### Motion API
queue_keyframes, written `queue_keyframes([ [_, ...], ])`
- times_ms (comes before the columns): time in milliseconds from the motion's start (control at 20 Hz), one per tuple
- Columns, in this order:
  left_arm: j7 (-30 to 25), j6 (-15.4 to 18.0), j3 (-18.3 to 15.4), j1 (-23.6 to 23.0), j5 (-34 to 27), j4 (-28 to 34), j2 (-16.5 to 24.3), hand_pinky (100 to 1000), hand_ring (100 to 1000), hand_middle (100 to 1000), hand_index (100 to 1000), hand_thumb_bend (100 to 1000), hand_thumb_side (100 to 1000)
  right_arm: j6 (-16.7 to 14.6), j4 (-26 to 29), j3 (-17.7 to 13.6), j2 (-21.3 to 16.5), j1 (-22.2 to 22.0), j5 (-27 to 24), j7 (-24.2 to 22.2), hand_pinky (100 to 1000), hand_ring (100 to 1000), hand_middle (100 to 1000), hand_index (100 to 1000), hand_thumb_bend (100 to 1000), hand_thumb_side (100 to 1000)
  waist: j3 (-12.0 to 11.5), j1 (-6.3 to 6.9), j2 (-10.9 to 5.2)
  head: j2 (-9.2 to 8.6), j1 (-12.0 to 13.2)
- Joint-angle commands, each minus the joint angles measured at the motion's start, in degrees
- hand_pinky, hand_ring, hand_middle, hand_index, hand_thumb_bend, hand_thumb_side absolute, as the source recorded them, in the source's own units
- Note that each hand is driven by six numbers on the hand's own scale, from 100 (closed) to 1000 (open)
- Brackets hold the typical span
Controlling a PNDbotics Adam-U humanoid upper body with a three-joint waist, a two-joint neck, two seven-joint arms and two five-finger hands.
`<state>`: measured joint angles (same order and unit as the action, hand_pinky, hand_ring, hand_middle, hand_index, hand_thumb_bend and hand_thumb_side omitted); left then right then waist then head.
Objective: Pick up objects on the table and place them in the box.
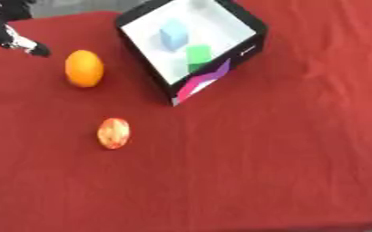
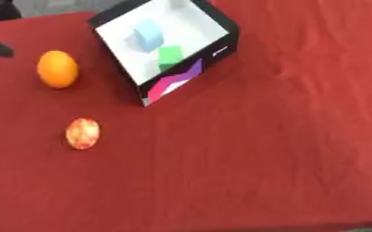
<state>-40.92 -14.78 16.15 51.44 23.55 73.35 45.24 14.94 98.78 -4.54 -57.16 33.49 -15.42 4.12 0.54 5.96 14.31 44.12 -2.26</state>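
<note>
**Stock on the red surface — two pieces still out**

- Surface (image 1: 284,172): red cloth.
- Box (image 1: 249,20): at 12 o'clock, already holding a blue block (image 1: 173,34) and a green block (image 1: 198,55).
- Orange (image 1: 84,68): at 10 o'clock, round in view.
- Left hand (image 1: 14,40): the nearer hand; the orange lies toward 4 o'clock from it — finger state cannot be told.
- Mottled red-orange fruit (image 1: 114,132): at 8 o'clock.
</note>
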Motion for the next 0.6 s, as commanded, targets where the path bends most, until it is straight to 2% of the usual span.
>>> queue_keyframes([
  [50, 0.3, -0.1, 0.4, 1.9, -2.4, -2.9, 0.2, 900, 831, 780, 887, 763, 349, 0.0, 0.9, -0.5, -1.2, 0.9, 0.2, -0.2, 916, 769, 727, 816, 596, 436, 0.3, -1.16, -0.07, -0.57, 0.3],
  [600, -0.9, 2.7, 2.2, 3.6, -1.7, -8.8, -4.0, 896, 829, 779, 886, 754, 344, 0.1, 0.9, -0.5, -0.7, 1.3, 0.3, -0.3, 917, 773, 727, 816, 594, 439, 1.2, -0.85, 0.95, -1.53, 0.6],
])
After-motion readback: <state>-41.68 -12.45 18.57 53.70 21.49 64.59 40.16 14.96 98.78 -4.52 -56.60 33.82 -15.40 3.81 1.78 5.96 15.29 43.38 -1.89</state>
